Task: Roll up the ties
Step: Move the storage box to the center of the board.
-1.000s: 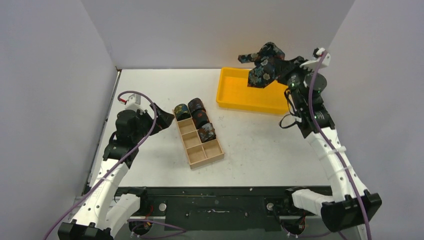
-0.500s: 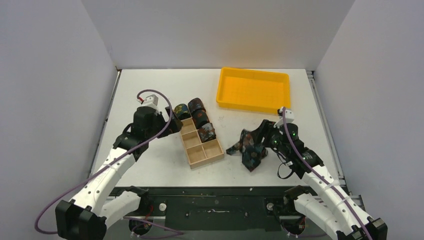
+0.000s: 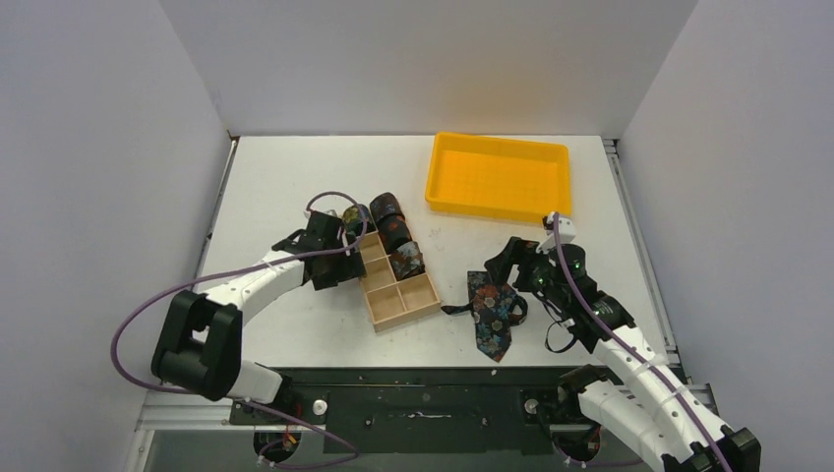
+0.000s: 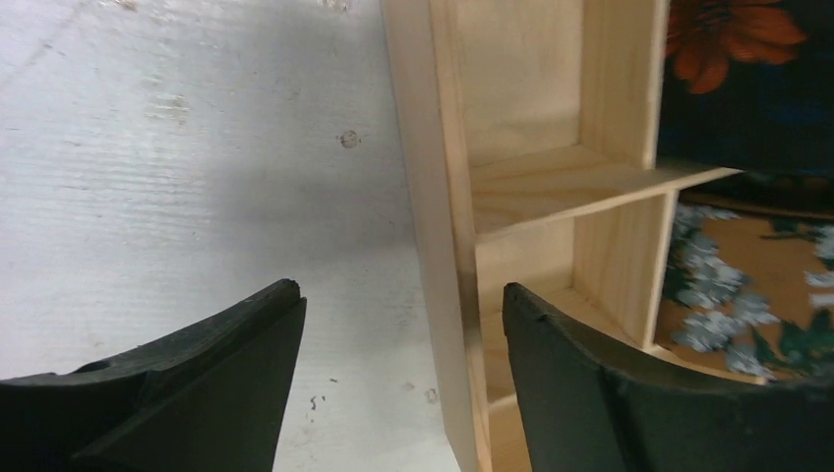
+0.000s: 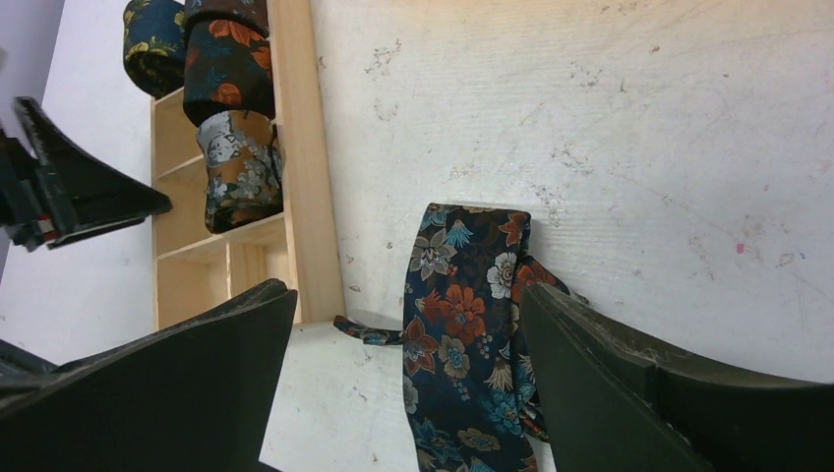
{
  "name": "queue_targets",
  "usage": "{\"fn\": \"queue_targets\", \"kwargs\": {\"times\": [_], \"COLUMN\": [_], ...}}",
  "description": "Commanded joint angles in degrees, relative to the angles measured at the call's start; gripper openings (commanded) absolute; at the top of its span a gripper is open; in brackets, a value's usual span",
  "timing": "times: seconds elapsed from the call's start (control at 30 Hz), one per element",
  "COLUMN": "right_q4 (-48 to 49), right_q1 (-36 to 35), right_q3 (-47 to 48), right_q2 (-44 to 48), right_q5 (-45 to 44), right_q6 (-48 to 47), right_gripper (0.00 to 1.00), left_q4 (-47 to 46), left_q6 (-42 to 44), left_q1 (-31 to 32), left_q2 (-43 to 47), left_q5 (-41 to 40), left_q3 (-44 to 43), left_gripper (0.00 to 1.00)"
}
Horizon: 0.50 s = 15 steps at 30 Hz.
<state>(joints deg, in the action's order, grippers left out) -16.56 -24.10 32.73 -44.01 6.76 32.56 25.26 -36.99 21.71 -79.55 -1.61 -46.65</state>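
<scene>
An unrolled dark floral tie (image 3: 492, 317) lies loose on the white table, right of the wooden box (image 3: 414, 296). My right gripper (image 3: 506, 271) hovers open just above its upper end. In the right wrist view the tie (image 5: 462, 324) lies flat between the spread fingers of that gripper (image 5: 405, 293), and neither touches it. Several rolled ties (image 3: 395, 234) fill the box's far compartments. My left gripper (image 3: 339, 264) is open at the box's left side. In the left wrist view this gripper (image 4: 401, 290) straddles the box wall (image 4: 433, 197), with one finger over a compartment.
The yellow tray (image 3: 439, 187) stands at the back right with nothing in it. The box's near compartments (image 5: 197, 221) hold nothing. Grey walls close in the table on the left, back and right.
The right gripper carried the tie from above the yellow tray down to the table and opened, letting it drop flat. The left arm swung right to the box, its jaws narrowing slightly.
</scene>
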Motion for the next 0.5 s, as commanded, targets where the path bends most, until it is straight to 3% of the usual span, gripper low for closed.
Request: {"fn": "queue_targets", "kwargs": {"times": [0.0, 0.2, 0.47], "right_q4": [2.48, 1.92, 0.86], "right_q1": [-0.41, -0.40, -0.35], "right_q3": [-0.60, -0.01, -2.96], "right_q2": [1.73, 3.06, 2.12], "right_q5": [2.25, 1.96, -3.27], "right_q6": [-0.68, -1.55, 1.12], "right_gripper": [0.87, 0.88, 0.88], "left_q4": [-3.75, -2.15, -1.49], "left_q6": [-1.26, -1.86, -0.62], "left_q1": [0.87, -0.59, -5.05], "left_q2": [-5.99, -12.52, -22.37], "left_q5": [0.98, -3.46, -3.60], "left_q3": [-2.78, -7.13, -19.52], "left_gripper": [0.67, 0.46, 0.36]}}
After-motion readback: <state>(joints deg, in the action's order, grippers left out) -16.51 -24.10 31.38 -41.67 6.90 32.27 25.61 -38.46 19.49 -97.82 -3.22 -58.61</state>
